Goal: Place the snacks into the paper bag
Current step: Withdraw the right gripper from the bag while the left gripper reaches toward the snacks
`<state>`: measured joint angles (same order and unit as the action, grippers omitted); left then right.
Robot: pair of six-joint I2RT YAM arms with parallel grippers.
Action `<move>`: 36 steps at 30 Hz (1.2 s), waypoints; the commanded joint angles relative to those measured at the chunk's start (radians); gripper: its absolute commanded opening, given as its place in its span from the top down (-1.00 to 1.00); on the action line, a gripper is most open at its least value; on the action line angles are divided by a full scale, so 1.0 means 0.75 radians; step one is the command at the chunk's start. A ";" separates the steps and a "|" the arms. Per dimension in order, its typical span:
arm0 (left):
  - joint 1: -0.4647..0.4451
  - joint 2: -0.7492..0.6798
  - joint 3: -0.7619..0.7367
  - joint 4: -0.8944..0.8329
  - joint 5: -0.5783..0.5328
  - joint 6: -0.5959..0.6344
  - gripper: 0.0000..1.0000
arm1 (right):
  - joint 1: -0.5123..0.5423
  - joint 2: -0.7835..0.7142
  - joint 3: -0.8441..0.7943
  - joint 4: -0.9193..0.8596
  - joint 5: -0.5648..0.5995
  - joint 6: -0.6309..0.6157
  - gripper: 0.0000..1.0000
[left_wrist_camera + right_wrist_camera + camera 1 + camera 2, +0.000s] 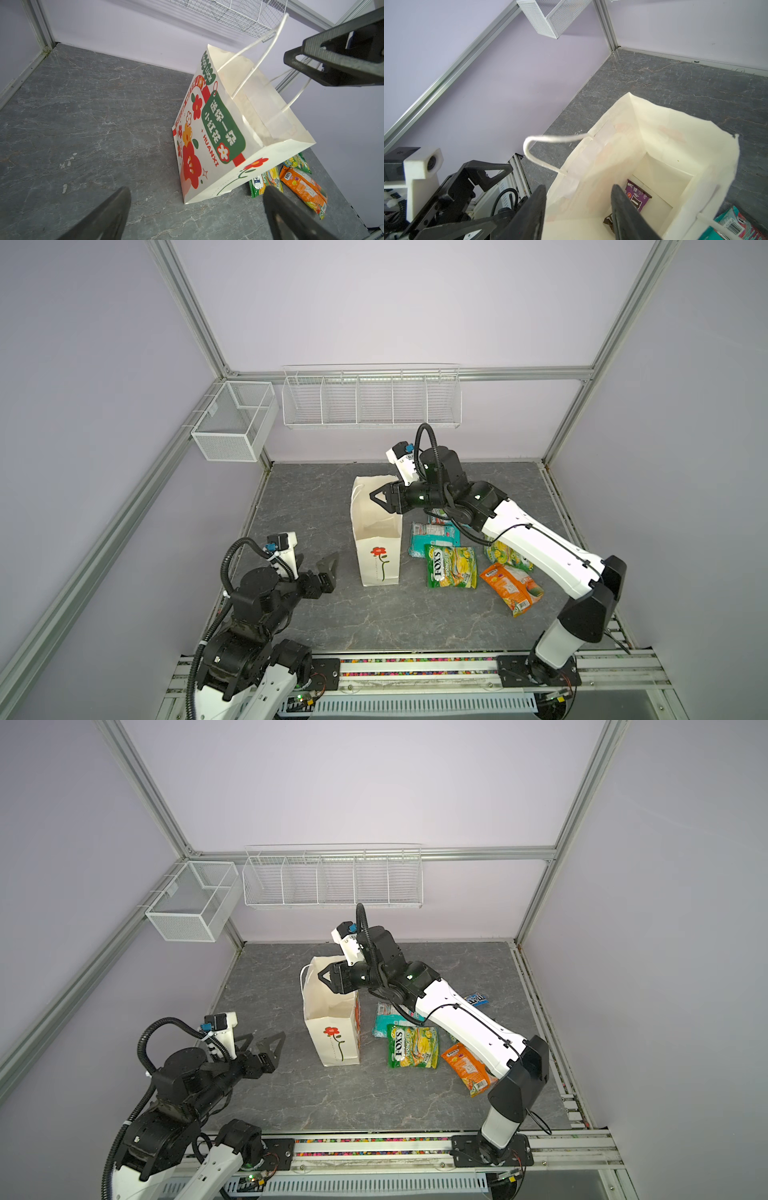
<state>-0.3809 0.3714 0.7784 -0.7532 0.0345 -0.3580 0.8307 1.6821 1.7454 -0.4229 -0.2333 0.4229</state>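
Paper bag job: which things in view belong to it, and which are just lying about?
Job: paper bag, dark M&M's packet already inside it, teal packet, FOX'S packet, second green-yellow packet, orange packet, blue M&M's packet.
Lying about: mesh basket, divided wire rack, both on the wall frame.

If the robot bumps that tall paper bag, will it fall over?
Probably. The paper bag stands tall on a narrow base, so a high push could tip it. Its thin rim looks bent, so it is likely floppy. Few packets lie inside, so it is probably light.
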 commanded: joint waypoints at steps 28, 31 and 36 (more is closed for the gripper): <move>-0.010 0.100 0.233 0.104 0.368 0.050 -0.95 | -0.008 -0.570 -0.387 -0.031 0.183 -0.084 -0.77; -0.019 0.125 0.302 0.117 0.374 0.028 -0.94 | -0.011 -0.645 -0.436 -0.035 0.255 -0.091 -0.77; -0.071 0.162 0.352 0.117 0.331 0.021 -0.92 | -0.023 -0.736 -0.495 -0.034 0.315 -0.096 -0.77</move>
<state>-0.4126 0.4713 1.0187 -0.6632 0.2871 -0.3370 0.8204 1.1591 1.4014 -0.4446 -0.0486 0.3695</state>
